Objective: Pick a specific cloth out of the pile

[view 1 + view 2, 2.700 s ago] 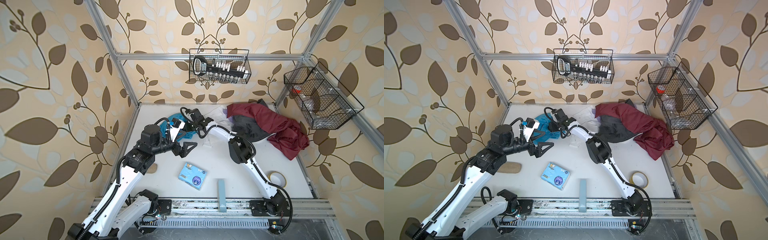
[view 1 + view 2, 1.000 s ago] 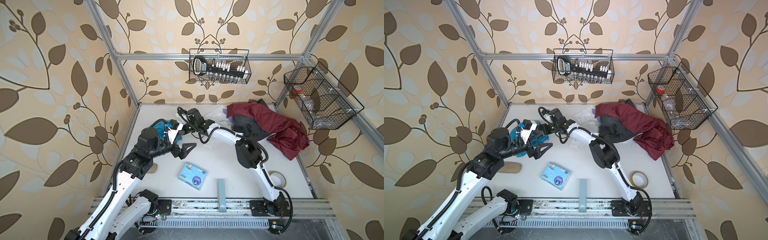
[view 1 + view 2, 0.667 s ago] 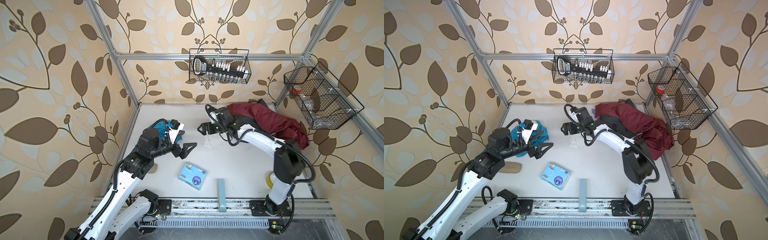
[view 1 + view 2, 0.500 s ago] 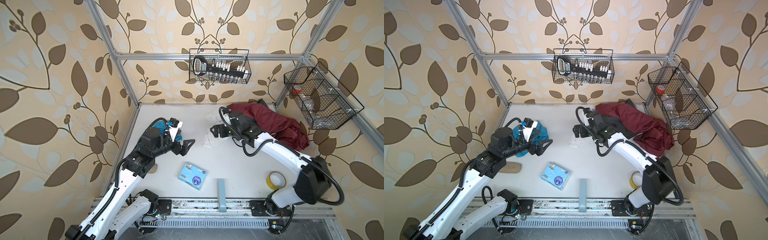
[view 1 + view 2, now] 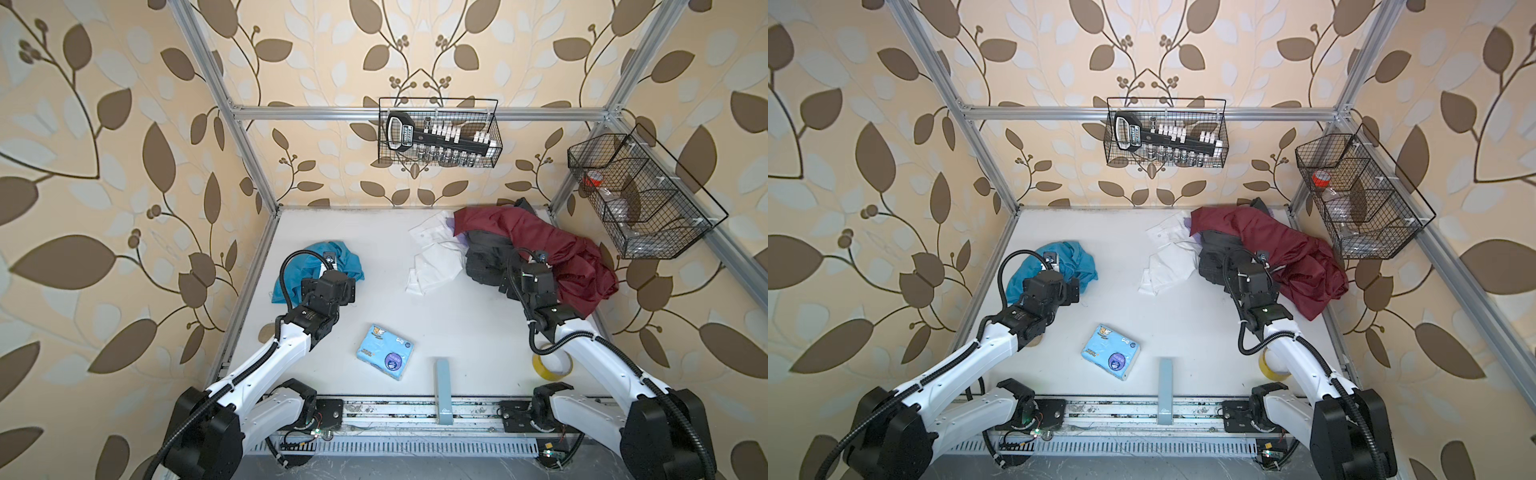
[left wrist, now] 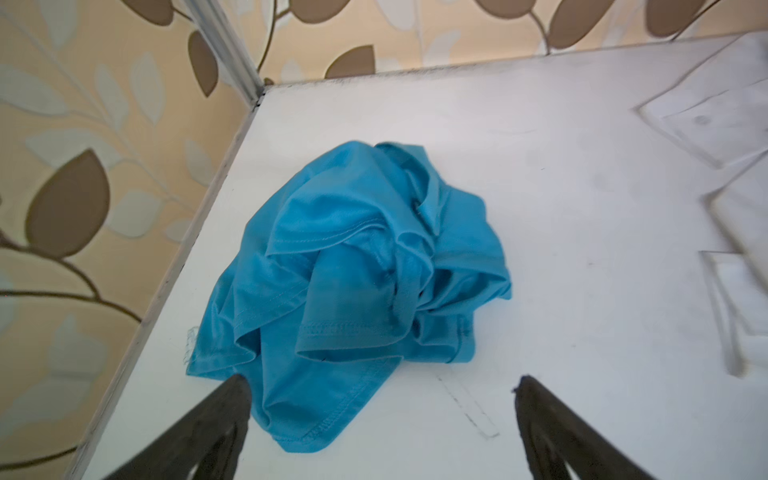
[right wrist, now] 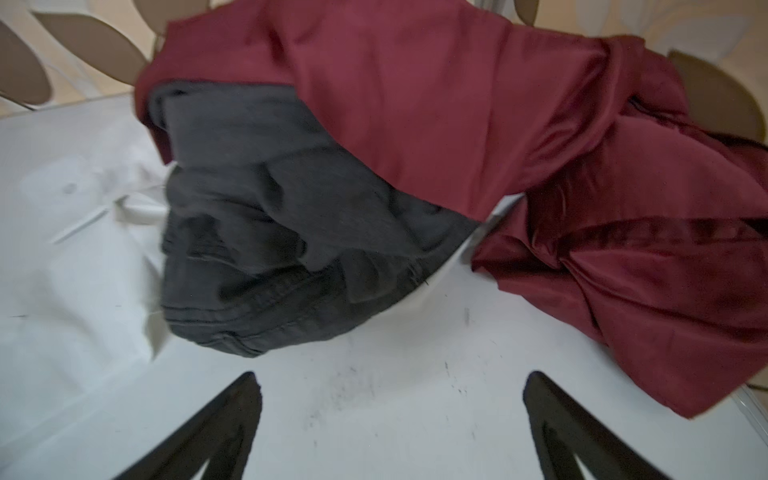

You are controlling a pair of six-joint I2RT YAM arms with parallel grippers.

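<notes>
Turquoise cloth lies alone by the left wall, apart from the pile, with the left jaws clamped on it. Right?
Not clamped. The left wrist view shows the left gripper with its jaws wide open and the cloth lying free ahead of them. The rest stands: in both top views it lies alone, well apart from the pile.

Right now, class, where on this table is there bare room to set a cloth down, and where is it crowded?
Widest bare patch: the middle of the table, bordered by the white shirt, the tissue pack and the tape roll. A narrower strip lies between the cloth and the white shirt. Crowded: the back right corner, under the pile.
</notes>
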